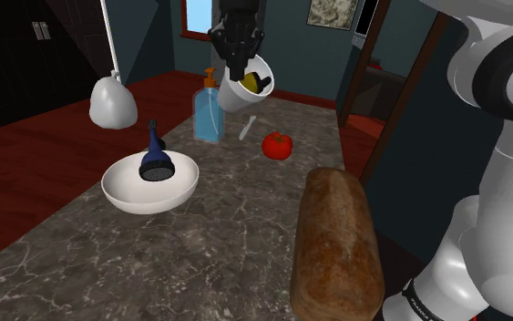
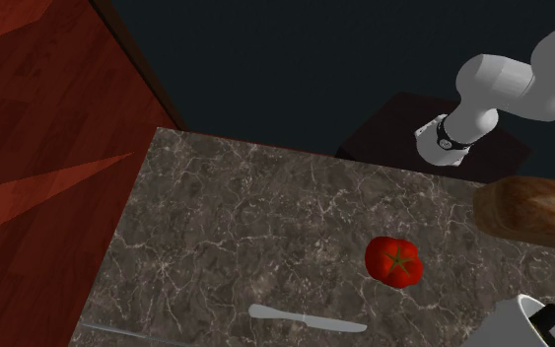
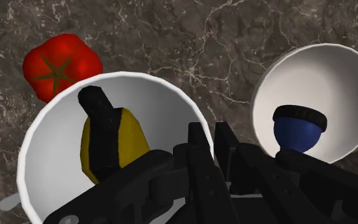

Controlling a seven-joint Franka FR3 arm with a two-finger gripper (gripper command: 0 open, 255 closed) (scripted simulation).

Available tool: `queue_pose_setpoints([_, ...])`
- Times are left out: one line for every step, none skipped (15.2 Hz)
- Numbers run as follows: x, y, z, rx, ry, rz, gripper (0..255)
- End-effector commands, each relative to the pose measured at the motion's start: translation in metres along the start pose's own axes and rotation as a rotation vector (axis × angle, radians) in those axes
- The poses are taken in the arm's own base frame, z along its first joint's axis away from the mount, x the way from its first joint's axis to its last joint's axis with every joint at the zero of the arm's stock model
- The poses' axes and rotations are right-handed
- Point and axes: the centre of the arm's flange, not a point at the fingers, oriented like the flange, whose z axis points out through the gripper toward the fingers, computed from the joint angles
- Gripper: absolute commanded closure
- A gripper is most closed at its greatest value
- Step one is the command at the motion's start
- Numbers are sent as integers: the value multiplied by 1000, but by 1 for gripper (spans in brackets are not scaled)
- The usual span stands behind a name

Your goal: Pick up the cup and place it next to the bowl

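Note:
A white cup (image 1: 243, 89) hangs tilted in the air above the far part of the marble table (image 1: 200, 264). My black gripper (image 1: 238, 66) is shut on its rim. Inside the cup lies a yellow and black object (image 3: 117, 143). In the wrist view my gripper (image 3: 208, 137) pinches the wall of the cup (image 3: 56, 159), one finger inside and one outside. The white bowl (image 1: 127, 196) stands on the table nearer the shoulder view's left, with a blue brush (image 1: 155, 160) in it. From the wrist, the bowl (image 3: 323, 83) lies below, beside the cup.
A blue soap dispenser (image 1: 209, 114) stands just under the cup's left side. A red tomato (image 1: 277, 146) and a table knife (image 1: 249, 128) lie near it. A bread loaf (image 1: 336, 246) lies along the table's near right edge. A white tied bag sits on the floor beyond the bowl.

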Motion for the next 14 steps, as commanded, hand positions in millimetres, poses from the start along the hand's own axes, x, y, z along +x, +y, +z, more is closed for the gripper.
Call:
queue_pose_setpoints([-1,-3,9,0,1,1,255])
queue_pose_setpoints([0,-3,14,0,1,1,255])
queue_pose_setpoints([0,-3,19,0,1,1,255])
queue_pose_setpoints([0,-4,25,0,1,1,255])
queue_pose_setpoints([0,-4,30,0,1,1,255])
queue_pose_setpoints([1,-4,35,0,1,1,255])
queue_pose_setpoints([1,-4,40,0,1,1,255])
queue_pose_setpoints([1,-4,46,0,1,1,255])
queue_pose_setpoints([1,-4,51,0,1,1,255])
queue_pose_setpoints([1,-4,56,0,1,1,255])
queue_pose_setpoints([2,-4,61,0,1,1,255])
queue_pose_setpoints([2,-5,67,0,1,1,255])
queue_pose_setpoints([2,-5,72,0,1,1,255])
queue_pose_setpoints([2,-5,77,0,1,1,255])
